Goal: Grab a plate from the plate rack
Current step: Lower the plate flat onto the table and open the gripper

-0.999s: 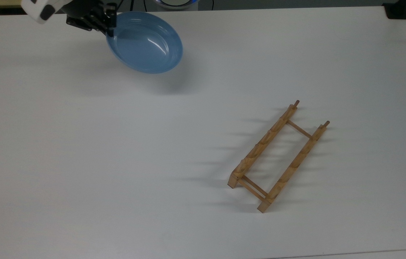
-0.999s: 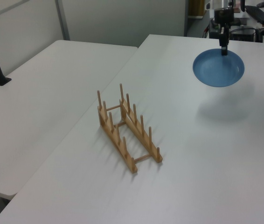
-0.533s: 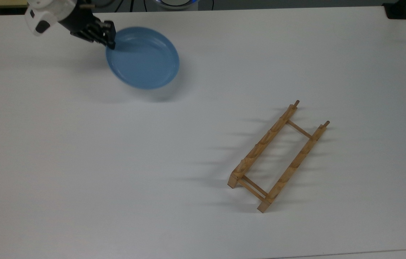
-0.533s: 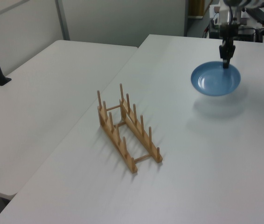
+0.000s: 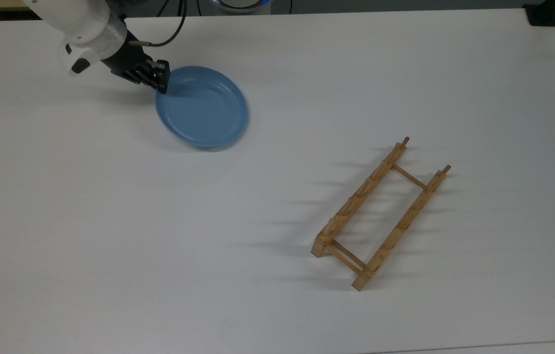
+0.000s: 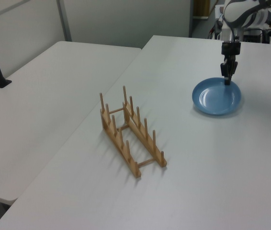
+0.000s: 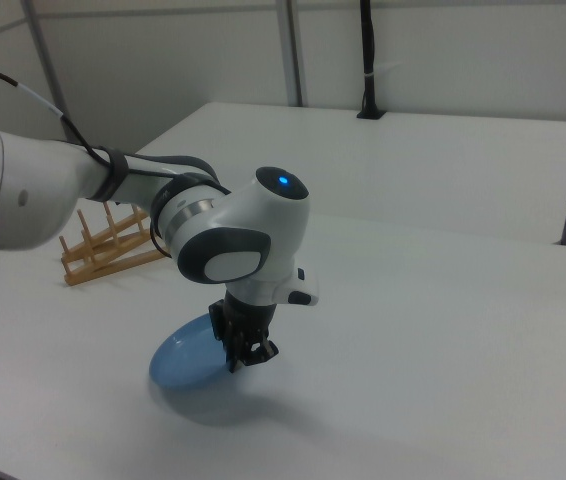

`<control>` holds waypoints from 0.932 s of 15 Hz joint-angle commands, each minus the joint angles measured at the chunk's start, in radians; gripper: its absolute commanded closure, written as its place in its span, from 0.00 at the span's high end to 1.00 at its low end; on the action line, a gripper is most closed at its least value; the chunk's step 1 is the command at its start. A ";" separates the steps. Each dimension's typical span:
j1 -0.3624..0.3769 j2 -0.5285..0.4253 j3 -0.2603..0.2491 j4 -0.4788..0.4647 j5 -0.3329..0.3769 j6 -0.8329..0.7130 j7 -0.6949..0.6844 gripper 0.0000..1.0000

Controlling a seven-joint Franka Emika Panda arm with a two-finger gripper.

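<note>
The arm reached in from the top view's upper left corner, its white wrist section angled down toward the table and ending in the black gripper [image 5: 162, 82]. In the left view the gripper [image 6: 228, 79] pointed almost straight down, its two fingers drawn close together and clamped on the far rim of the plate [image 5: 202, 107]. In the right view the white forearm stretched in from the right view's left, bent at a rounded joint, and carried the gripper [image 7: 247, 356] low.
</note>
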 commanded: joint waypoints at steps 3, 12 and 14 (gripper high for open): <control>0.030 0.005 -0.011 -0.016 -0.007 0.015 0.008 0.15; 0.027 -0.032 -0.012 0.063 -0.052 -0.108 0.019 1.00; 0.021 -0.072 -0.014 0.129 -0.052 -0.207 0.031 1.00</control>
